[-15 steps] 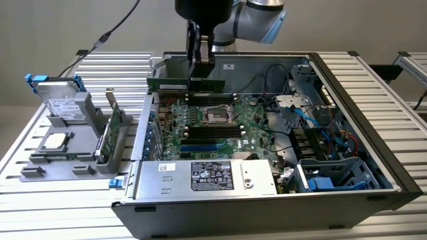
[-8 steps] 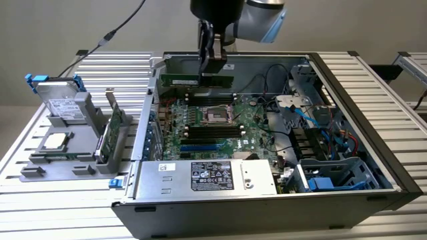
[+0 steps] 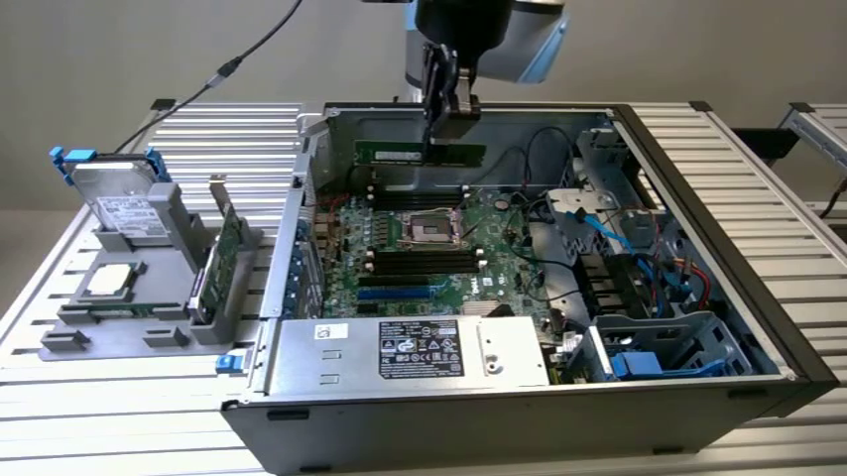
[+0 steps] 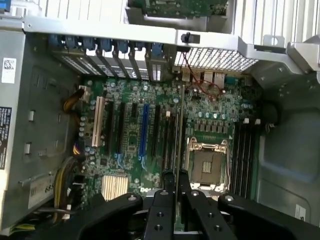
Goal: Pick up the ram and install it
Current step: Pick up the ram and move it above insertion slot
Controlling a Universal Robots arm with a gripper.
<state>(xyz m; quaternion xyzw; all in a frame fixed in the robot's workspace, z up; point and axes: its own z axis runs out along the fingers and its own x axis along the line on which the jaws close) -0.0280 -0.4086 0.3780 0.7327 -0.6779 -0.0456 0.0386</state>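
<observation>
The ram [image 3: 413,154] is a long thin green stick held level above the open computer case [image 3: 688,188], over the far part of the motherboard [image 3: 437,273]. My gripper [image 3: 446,124] comes down from above and is shut on the stick's upper edge, near the middle of its length. In the wrist view the ram [image 4: 179,130] appears edge-on as a thin line between the black fingers [image 4: 161,200] of my gripper [image 4: 176,186]. It runs alongside the dark memory slots [image 4: 169,142] next to the CPU socket [image 4: 206,167].
A power supply [image 3: 411,352] fills the near part of the case. Blue cables [image 3: 596,223] and drive bays [image 3: 662,347] sit at the exterior view's right. Outside on the left, a grey holder [image 3: 126,317] carries a hard drive [image 3: 126,203], a green expansion card [image 3: 222,263] and a CPU [image 3: 113,281].
</observation>
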